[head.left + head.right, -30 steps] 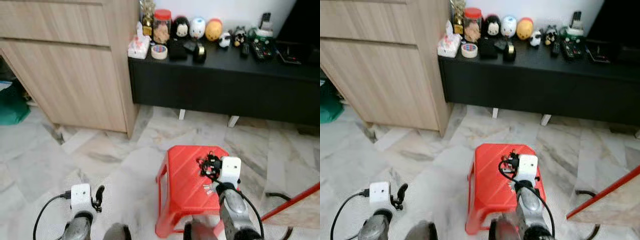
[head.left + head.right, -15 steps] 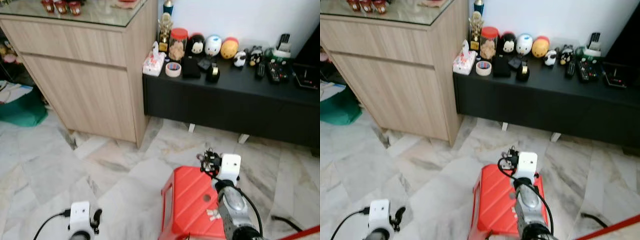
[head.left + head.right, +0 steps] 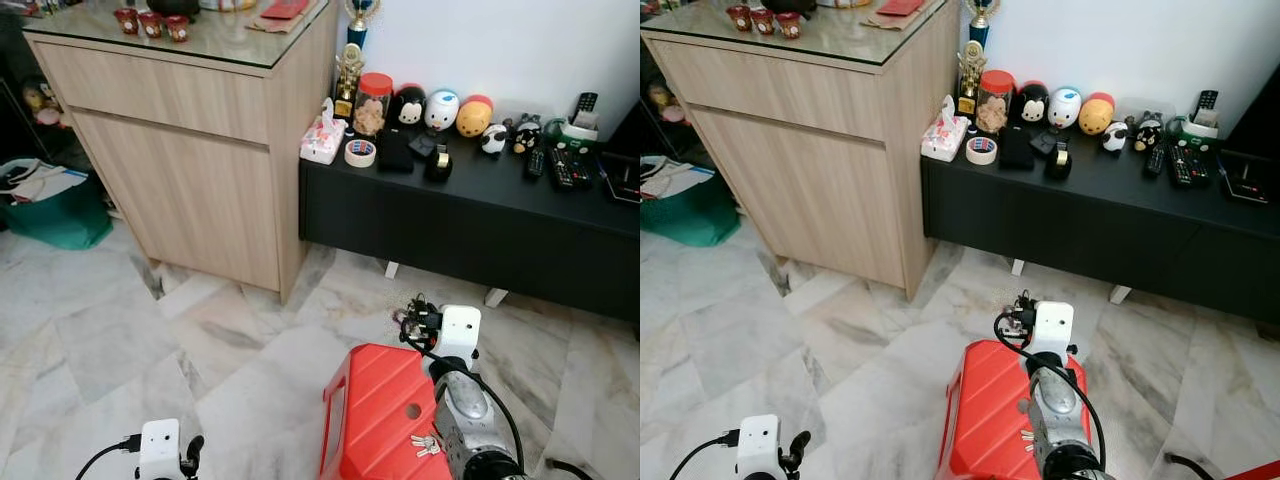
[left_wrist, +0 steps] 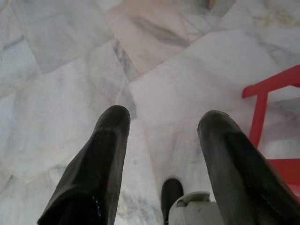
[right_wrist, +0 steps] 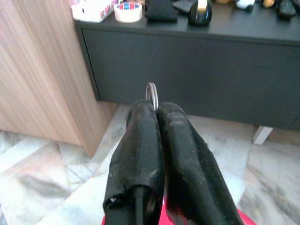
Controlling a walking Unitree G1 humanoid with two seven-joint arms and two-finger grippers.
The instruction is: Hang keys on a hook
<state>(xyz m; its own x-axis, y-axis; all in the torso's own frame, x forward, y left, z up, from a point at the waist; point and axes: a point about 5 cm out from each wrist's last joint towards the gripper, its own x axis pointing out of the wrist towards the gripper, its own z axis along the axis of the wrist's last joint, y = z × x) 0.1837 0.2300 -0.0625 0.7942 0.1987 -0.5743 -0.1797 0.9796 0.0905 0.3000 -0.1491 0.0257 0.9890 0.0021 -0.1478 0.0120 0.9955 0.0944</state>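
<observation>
My right gripper [image 3: 412, 318] hovers just past the far edge of a red plastic stool [image 3: 372, 412], shut on a key ring. In the right wrist view a metal ring [image 5: 151, 93] pokes out between the closed black fingertips [image 5: 140, 117]. A dark bunch hangs at the gripper's tip. A few small silver keys [image 3: 425, 445] lie on the stool top beside its hole. My left gripper [image 4: 161, 122] hangs low over the marble floor, open with nothing between its fingers.
A low black cabinet [image 3: 470, 225] ahead carries toys, tape, a jar and remote controls. A tall wooden cabinet [image 3: 190, 180] with a glass top stands to its left. A green bag [image 3: 55, 215] sits at far left. Marble floor lies all around.
The camera has risen and tilted up, so more of the cabinets shows. My right gripper has lifted off the stool top and moved forward past its far edge, still shut on the ring.
</observation>
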